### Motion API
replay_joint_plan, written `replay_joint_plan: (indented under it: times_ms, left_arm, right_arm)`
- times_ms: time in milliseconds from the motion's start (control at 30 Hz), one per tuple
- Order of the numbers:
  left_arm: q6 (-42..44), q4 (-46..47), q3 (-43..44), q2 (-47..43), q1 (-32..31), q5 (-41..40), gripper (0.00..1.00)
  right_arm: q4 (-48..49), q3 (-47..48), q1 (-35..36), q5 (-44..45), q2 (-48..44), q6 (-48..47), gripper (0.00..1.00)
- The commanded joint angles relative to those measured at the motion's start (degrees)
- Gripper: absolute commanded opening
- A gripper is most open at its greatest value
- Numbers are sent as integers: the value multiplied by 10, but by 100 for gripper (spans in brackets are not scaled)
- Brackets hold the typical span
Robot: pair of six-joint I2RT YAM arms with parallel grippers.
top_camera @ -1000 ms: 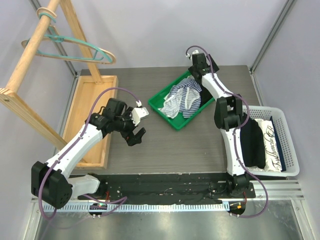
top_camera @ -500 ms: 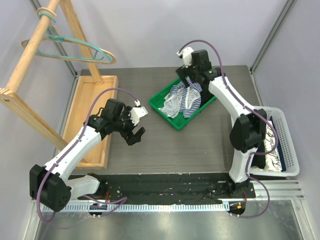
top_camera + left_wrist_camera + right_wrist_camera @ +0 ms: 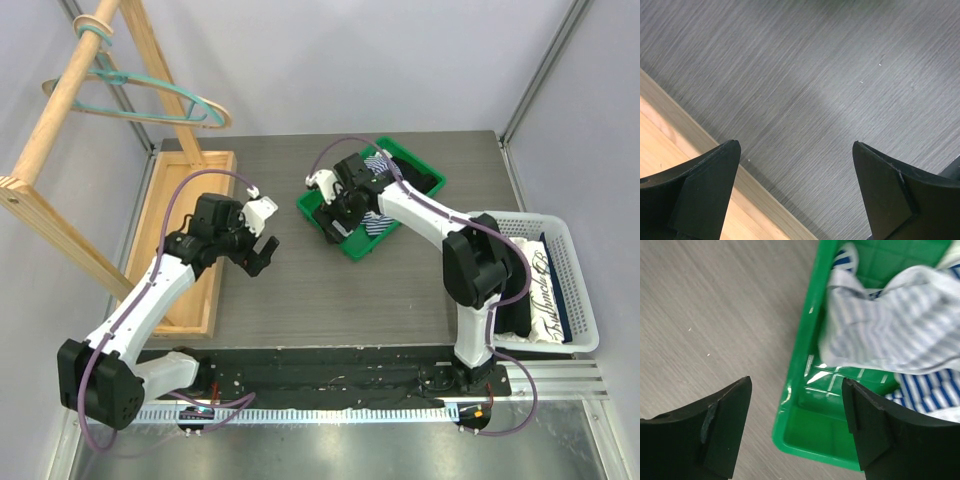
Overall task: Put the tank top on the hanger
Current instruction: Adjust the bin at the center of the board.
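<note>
The striped tank top [image 3: 890, 325] lies crumpled in a green tray [image 3: 805, 440]; from above only a bit of it [image 3: 376, 226] shows beside my right arm. My right gripper [image 3: 796, 382] is open and straddles the tray's near left rim, one finger outside over the table and one inside, apart from the fabric. Seen from above, it [image 3: 335, 215] hovers over the tray's left corner. The teal hanger [image 3: 165, 85] hangs on the wooden rack at the far left. My left gripper [image 3: 795, 145] is open and empty over the table [image 3: 830, 75], next to the wooden tray's edge [image 3: 700, 165].
A shallow wooden tray [image 3: 185, 230] lies at the left under the slanted wooden rack [image 3: 60, 110], which also carries a tan hanger. A white basket [image 3: 575, 270] at the right holds dark and white folded garments. My left gripper [image 3: 262, 245] hangs beside the wooden tray.
My right arm has swung from the tray's far side across to its near left corner, and its jaws have narrowed a little. My left gripper drifted slightly left toward the wooden tray.
</note>
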Motion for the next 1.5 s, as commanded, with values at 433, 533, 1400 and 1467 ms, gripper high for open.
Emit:
replay_joint_plan:
  times_ms: [433,533,1400,1467]
  left_arm:
    - [-11,31,-9,-18,15,16,100]
    - [-12,31,-10,-18,16,18,100]
    - [-12,32,-13,-21,22,27,100]
    - [-11,32,-12,-22,21,27,100]
  right_arm:
    - [-7,-62,26,75,-3,-35,38]
    - [-15,-70,26,104,-14,-58,20]
    - [-73,-82,-159,303,-65,-269,32]
    - [-69,-79,-166,315,-66,-288,36]
